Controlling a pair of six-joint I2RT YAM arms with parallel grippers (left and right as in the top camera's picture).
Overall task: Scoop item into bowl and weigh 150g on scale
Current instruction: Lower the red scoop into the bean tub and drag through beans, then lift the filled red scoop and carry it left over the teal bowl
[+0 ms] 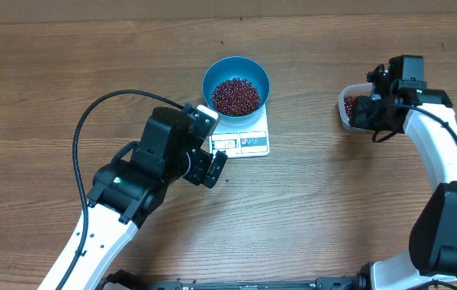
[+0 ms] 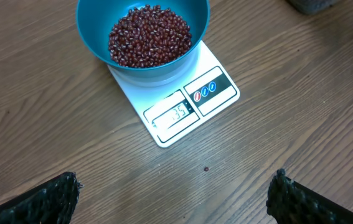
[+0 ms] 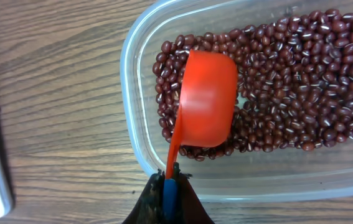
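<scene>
The blue bowl [image 1: 236,84] stands on the white scale [image 1: 248,141] and holds a heap of dark red beans [image 2: 149,35]; the display [image 2: 175,114] is lit. My left gripper [image 2: 173,199] hovers open over bare wood just in front of the scale, its dark fingertips [image 2: 55,196] far apart with nothing between them. At the right, my right gripper [image 3: 171,186] is shut on the blue-tipped handle of an orange scoop [image 3: 206,99]. The scoop lies turned over, bottom up, on the beans [image 3: 301,87] inside the clear plastic tub [image 3: 132,124].
A single stray bean [image 2: 206,168] lies on the wood in front of the scale. The left arm's black cable [image 1: 91,113] loops over the table at the left. The tub [image 1: 347,109] sits under the right wrist near the right side.
</scene>
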